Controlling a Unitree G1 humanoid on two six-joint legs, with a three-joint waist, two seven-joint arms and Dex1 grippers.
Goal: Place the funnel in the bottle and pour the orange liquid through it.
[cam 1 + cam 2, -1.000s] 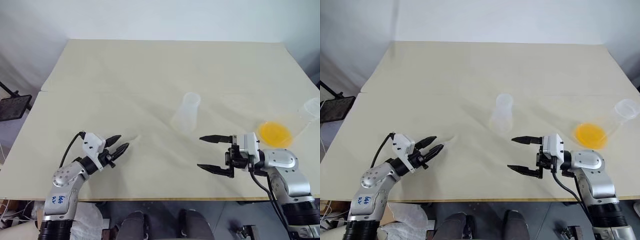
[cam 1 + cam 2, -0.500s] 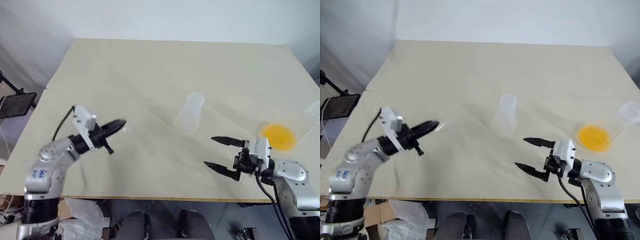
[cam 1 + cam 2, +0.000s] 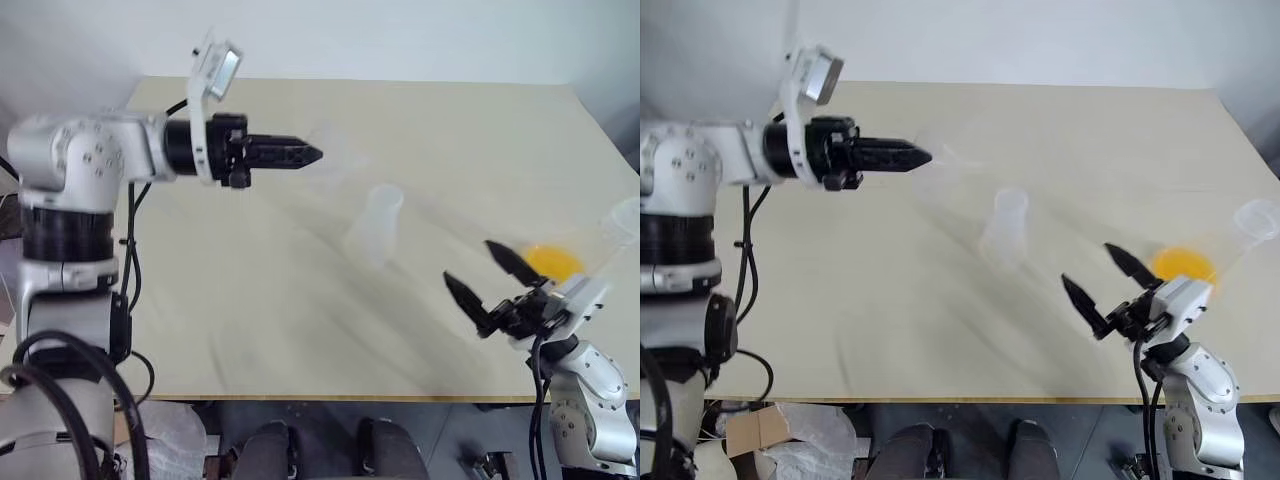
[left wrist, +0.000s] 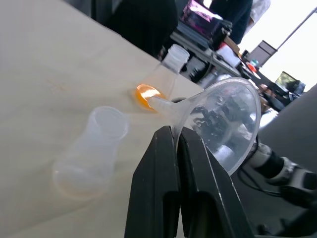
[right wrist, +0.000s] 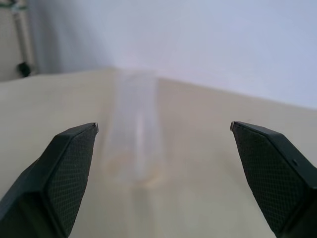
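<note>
The left hand point(image 4: 177, 130), raised above the surface point(image 3: 250, 300), is pinching the funnel point(image 4: 220, 126) at its rim, while the right hand point(image 3: 490, 280) is hovering with fingers spread wide near the empty bottle point(image 3: 375, 225) and the flask holding the orange liquid point(image 3: 552, 262).

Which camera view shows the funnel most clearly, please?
The left wrist view: the funnel fills the foreground, its rim pinched in the left claw. In the head views it is only a faint clear shape at that claw's tip.
</note>
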